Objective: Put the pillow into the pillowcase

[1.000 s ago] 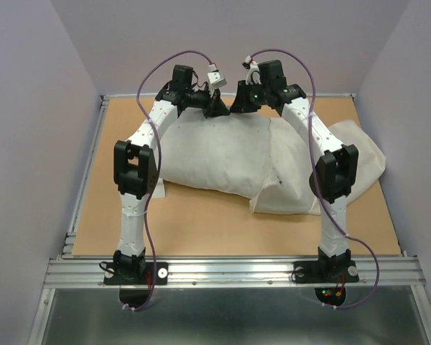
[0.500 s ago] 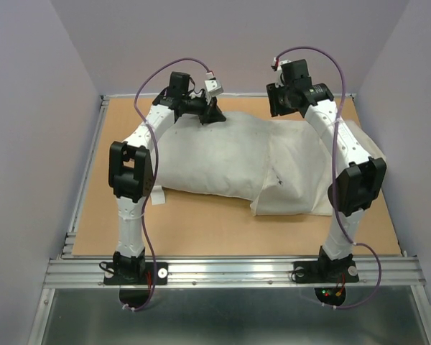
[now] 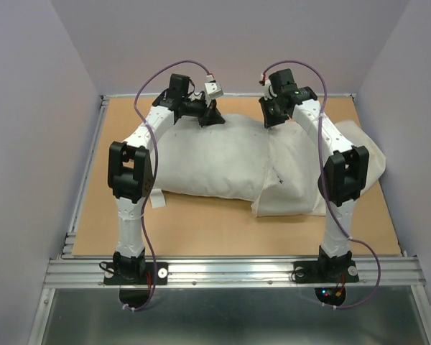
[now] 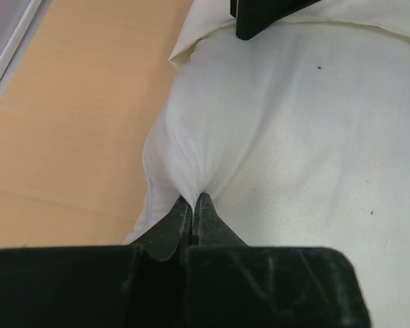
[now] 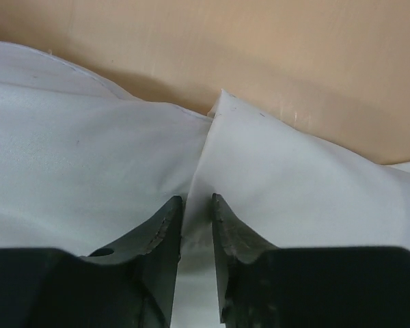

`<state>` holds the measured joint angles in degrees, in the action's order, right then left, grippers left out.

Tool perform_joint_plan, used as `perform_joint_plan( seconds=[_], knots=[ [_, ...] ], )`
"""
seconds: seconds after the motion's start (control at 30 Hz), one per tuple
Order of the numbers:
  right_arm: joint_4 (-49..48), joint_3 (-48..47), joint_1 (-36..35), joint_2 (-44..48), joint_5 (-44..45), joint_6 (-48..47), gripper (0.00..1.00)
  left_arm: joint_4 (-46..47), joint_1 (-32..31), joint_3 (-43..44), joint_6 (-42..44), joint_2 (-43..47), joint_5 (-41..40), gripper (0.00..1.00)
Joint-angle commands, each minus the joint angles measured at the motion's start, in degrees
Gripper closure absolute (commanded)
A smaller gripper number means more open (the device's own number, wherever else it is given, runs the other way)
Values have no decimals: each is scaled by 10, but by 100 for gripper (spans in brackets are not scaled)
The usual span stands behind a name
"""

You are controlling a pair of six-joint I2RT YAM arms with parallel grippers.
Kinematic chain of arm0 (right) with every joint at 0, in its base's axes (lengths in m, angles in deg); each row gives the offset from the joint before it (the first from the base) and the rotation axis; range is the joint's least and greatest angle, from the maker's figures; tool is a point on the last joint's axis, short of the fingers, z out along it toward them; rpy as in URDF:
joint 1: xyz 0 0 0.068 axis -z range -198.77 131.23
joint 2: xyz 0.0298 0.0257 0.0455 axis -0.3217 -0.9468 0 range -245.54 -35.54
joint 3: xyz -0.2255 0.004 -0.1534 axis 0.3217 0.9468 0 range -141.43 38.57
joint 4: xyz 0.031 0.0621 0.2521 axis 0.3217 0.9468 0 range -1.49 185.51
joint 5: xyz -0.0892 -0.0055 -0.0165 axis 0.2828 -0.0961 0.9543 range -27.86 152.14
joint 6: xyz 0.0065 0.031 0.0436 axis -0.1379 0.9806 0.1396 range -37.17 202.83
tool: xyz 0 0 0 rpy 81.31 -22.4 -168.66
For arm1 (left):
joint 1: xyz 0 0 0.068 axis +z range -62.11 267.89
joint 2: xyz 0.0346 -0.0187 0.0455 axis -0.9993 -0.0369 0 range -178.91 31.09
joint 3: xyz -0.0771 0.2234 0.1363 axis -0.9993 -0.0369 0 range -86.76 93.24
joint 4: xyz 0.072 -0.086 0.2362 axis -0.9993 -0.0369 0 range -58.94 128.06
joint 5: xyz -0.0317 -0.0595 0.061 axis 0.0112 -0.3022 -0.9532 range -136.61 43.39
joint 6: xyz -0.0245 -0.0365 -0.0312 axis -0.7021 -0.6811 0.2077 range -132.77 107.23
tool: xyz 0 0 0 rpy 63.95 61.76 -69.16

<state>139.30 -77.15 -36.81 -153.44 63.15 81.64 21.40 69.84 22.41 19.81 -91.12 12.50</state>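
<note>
Across desk, seeing pillow lying centrally, right end tucked inside pillowcase. Finding left end effector clamping pillow's far edge. Noting right end effector returning from outward swing, jaws slightly apart astride pillowcase hem; judging regrasp pending for pulling sleeve further over.

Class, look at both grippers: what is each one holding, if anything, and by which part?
Left gripper pinches a fold of the pillow at its far edge. Right gripper: jaws narrowly apart at the pillowcase edge; a hold cannot be told.

Matt cloth pillow, smooth wooden table
</note>
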Motion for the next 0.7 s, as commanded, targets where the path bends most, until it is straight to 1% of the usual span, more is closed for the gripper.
perform_joint_plan(
  seconds=[0.0,0.07,0.1,0.13,0.2,0.23,0.27,0.3,0.37,0.4,0.47,0.5,0.53,0.6,0.63,0.67],
  knots=[
    [5,-11,-2,16,-6,6,80,2,-2,-4,9,60,18,100],
    [7,-49,-2,8,-33,9,84,2,-2,-6,12,60,20,100],
    [8,-68,-2,3,-46,28,86,5,-3,-6,11,60,21,100],
    [10,-103,-2,-7,-80,34,91,7,-4,-4,9,58,23,100],
    [8,-142,-2,-18,-115,48,96,9,-7,-1,6,57,25,100],
    [9,-182,-3,-33,-146,69,98,13,-9,5,5,55,28,100],
    [7,-201,-3,-40,-166,80,99,15,-9,10,-5,51,30,100],
    [5,-218,-3,-49,-208,94,99,18,-11,14,-10,48,33,100],
    [-5,-247,-8,-63,-243,141,99,33,-14,29,-29,43,42,100],
    [-25,-255,-12,-69,-274,177,99,47,-17,39,-52,34,50,100],
    [-53,-244,-16,-69,-306,218,99,72,-23,40,-82,32,58,100],
    [-68,-236,-19,-68,-324,240,99,91,-24,40,-105,32,61,100],
    [-102,-216,-25,-66,-357,281,99,137,-26,33,-153,31,65,100],
    [-125,-188,-35,-61,-385,299,99,194,-26,22,-222,33,79,100],
    [-142,-177,-39,-59,-395,313,99,270,-25,-1,-309,34,84,100],
    [-148,-173,-39,-60,-399,317,99,312,-25,-13,-354,40,89,100]
  ],
)
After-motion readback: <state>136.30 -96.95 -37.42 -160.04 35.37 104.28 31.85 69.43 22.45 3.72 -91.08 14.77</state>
